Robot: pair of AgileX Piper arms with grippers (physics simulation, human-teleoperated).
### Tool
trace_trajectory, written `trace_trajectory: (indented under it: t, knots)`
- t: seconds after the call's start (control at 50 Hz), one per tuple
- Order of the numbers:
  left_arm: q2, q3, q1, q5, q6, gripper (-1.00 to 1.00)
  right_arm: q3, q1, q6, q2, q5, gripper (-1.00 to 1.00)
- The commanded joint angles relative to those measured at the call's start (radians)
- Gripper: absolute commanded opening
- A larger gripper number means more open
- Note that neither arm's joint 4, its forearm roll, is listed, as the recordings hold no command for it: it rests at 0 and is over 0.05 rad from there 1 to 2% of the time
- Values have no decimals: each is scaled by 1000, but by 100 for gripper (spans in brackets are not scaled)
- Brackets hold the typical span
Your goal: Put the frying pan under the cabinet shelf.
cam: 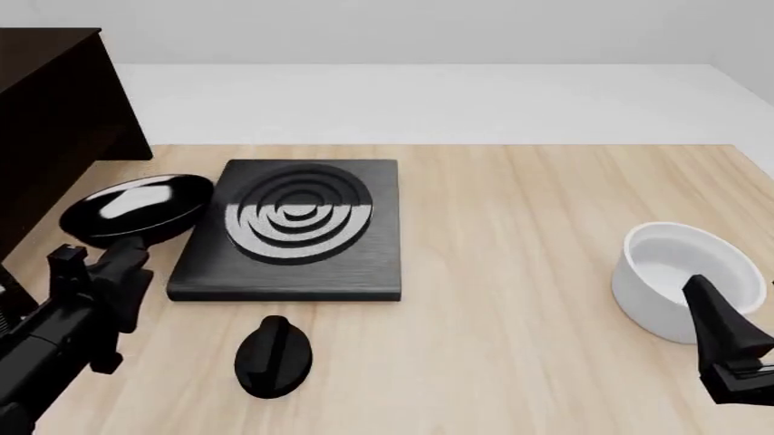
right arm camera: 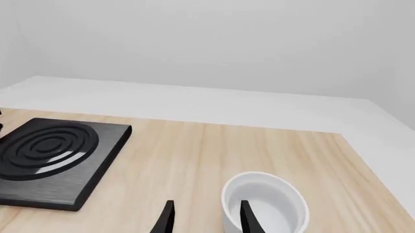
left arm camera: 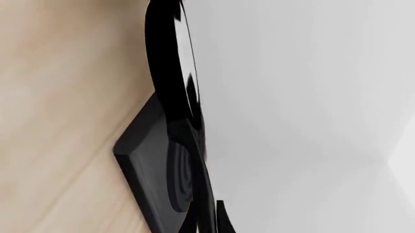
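Note:
The frying pan (cam: 137, 207), glossy black with a thin rim, is at the table's left, between the black stove plate (cam: 294, 227) and the dark brown cabinet shelf (cam: 49, 118). Its handle runs back into my left gripper (cam: 125, 256), which is shut on it. In the left wrist view the pan (left arm camera: 167, 63) shows edge-on, close in front, with the stove plate (left arm camera: 152, 165) beside it. My right gripper (right arm camera: 206, 217) is open and empty, low at the right, just before the white pot (right arm camera: 266, 204).
A small black round knob (cam: 272, 355) lies on the table in front of the stove plate. The white deep pot (cam: 677, 279) stands near the right edge. The cabinet fills the far left corner. The wooden table (cam: 520, 227) ends at a white floor behind.

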Motion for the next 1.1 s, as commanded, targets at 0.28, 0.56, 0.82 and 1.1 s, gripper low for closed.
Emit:
trace_trajectory:
  t: [0.28,0.56,0.82,1.1]
  knots:
    - [132,0,92,-118,-33,-100,0,-2,-2,-1,1,100]
    - [138,0,133,-112,-21,-100,0,-1,-4,11,-6,100]
    - [239,0,148,-204,-31,-100,0,0,-10,19,-12,100]
    - [310,0,207,-250,-44,-100,0,-4,-9,5,0,100]
